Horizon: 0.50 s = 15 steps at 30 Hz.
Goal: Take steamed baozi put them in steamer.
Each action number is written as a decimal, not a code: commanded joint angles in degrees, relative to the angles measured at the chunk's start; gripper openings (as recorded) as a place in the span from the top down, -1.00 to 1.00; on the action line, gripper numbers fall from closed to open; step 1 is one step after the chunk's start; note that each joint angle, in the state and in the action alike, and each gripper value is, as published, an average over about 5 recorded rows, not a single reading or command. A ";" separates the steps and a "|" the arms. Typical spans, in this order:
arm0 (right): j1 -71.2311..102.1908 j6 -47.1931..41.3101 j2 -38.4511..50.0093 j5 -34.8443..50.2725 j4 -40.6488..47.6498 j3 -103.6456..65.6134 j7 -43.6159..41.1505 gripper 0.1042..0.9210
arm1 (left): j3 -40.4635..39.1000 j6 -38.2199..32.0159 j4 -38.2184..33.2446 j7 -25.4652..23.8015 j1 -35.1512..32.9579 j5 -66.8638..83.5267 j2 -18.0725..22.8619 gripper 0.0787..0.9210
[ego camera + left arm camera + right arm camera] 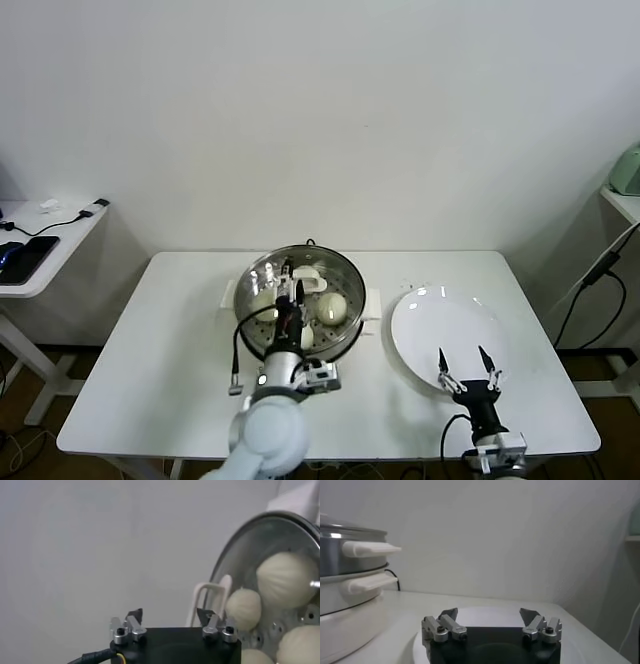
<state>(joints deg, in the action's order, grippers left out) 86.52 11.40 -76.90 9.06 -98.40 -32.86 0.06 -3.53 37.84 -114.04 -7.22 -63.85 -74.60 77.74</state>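
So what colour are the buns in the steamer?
Cream-white buns, clearest in the left wrist view.

I'm looking into what reads as a bare test room or lab, not a home kitchen. A plain white table (180, 400) stands against an empty white wall (330, 110). A side desk (40, 262) holds a phone and charging cables, and black cords (590, 290) trail down beside a shelf.
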 commanded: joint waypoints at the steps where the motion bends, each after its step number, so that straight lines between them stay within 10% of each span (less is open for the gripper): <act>1: 0.88 0.31 0.63 2.48 -0.79 0.89 0.70 -0.76 | 11.81 -8.84 -11.78 9.33 -8.18 37.68 -4.08 -0.48; 15: -0.04 2.39 1.61 5.81 -1.49 0.48 0.55 -0.76 | 46.99 -33.82 -3.58 12.67 -19.68 105.82 -7.80 -0.77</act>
<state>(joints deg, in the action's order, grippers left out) 86.57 12.74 -75.61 11.89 -99.79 -32.67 0.64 19.56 22.60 -122.63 2.50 -74.55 -23.85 74.34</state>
